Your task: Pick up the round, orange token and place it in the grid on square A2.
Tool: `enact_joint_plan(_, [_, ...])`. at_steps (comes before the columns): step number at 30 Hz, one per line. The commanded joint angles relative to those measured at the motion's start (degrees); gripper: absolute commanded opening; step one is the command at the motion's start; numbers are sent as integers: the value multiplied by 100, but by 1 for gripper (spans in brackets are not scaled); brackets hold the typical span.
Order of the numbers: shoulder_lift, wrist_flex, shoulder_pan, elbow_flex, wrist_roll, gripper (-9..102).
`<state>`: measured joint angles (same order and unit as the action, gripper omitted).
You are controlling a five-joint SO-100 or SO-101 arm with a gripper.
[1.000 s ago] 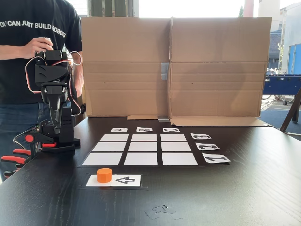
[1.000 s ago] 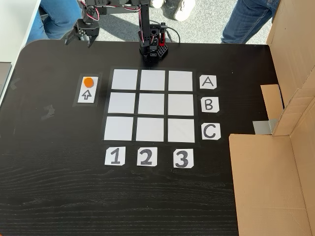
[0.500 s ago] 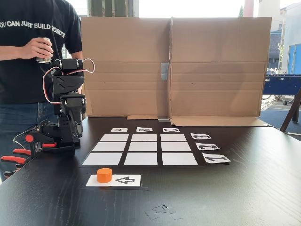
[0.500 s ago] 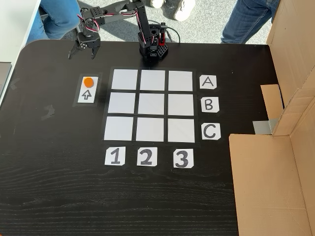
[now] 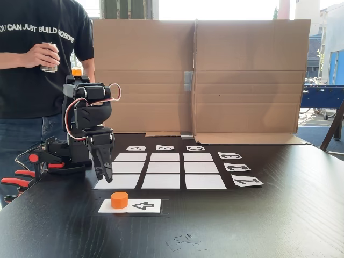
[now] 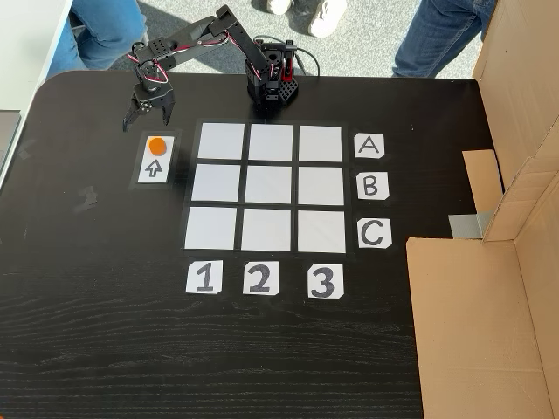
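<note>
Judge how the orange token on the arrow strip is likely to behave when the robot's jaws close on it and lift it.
The token looks like a short, solid puck with a flat top, so it is probably stiff and unlikely to tip. It is small beside the gripper, so likely light. Its round side may slip or turn if squeezed off-centre; set on edge it could roll.

One token (image 6: pixel 156 145), nine cells, six cards.
</note>
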<state>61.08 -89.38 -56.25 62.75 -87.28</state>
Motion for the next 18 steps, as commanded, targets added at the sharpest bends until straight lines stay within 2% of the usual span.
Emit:
enact_joint_plan(1, [-158,-44,105,-431,-35,45])
enact_joint_plan(18, [-729,-18,580,-615,-35,46])
